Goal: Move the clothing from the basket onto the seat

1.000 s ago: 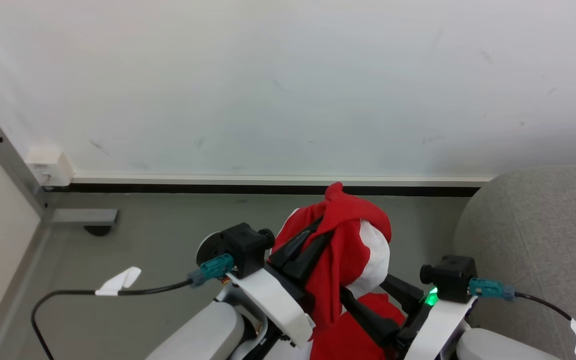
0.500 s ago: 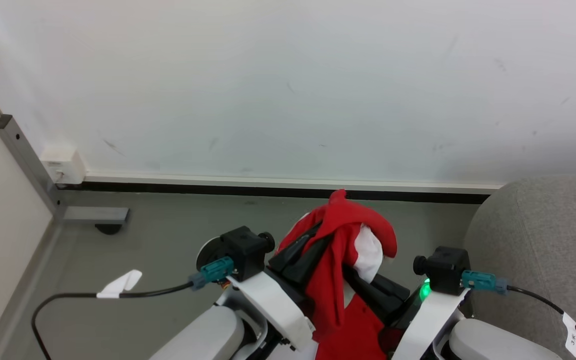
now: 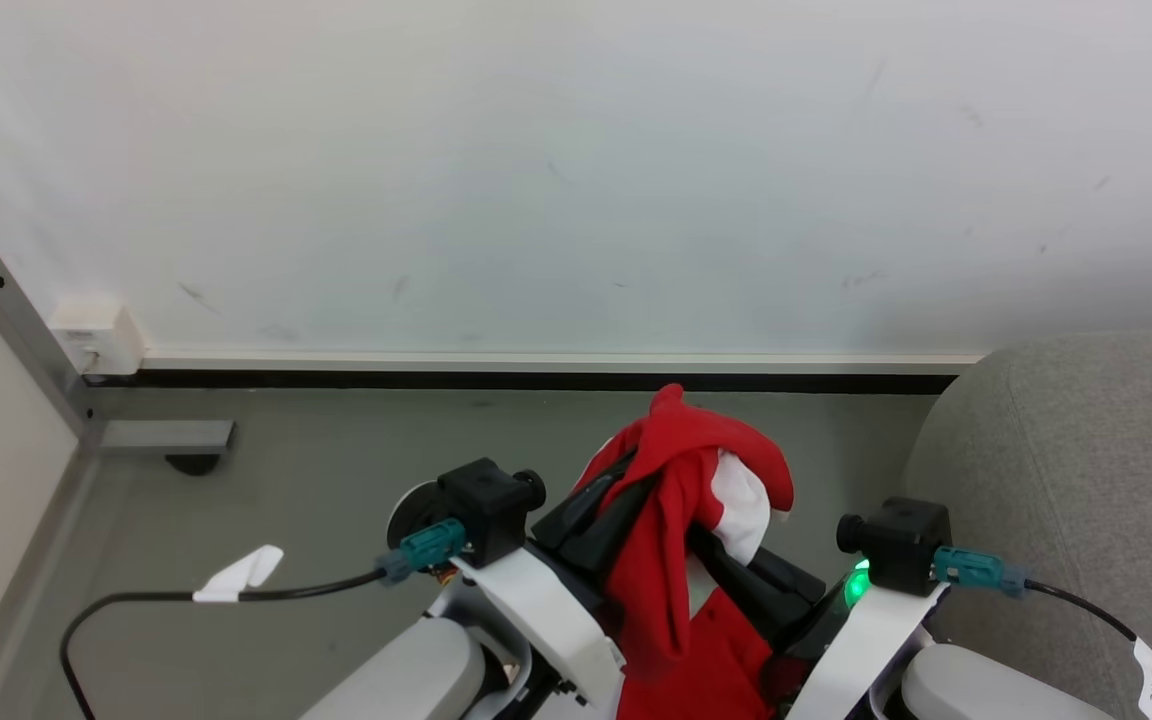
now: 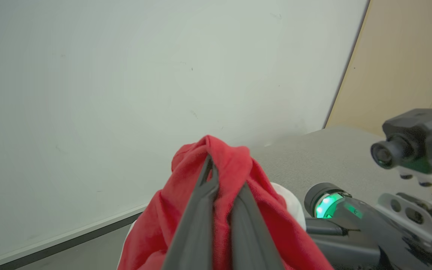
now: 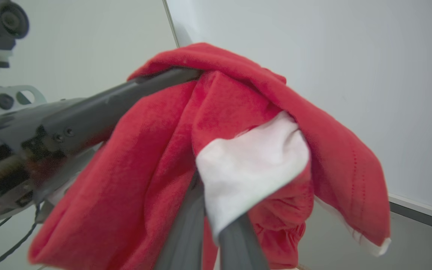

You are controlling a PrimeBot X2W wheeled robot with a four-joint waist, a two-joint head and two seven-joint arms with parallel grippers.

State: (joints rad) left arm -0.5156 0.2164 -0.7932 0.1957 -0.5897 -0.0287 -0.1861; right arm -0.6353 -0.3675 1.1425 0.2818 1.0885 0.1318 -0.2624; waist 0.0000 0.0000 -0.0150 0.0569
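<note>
The clothing, a red garment with a white patch, hangs bunched in the air between my two grippers, above the grey floor. My left gripper is shut, with a fold of the red cloth pinched at its tips. My right gripper reaches up into the bundle from the right. Its fingers stand close together, shut on the clothing, and their tips are hidden under the white patch. The seat, a light grey sofa, rounds into view at the right, just beside my right arm. The basket is out of view.
A white wall with a dark baseboard runs straight ahead. At the left stand a grey metal post with a foot and a small white box. A black cable with a white tag trails from my left wrist.
My right gripper has drawn in toward the left one, its fingers closer together under the cloth, and less of the white patch shows. The head camera swung slightly and came back.
</note>
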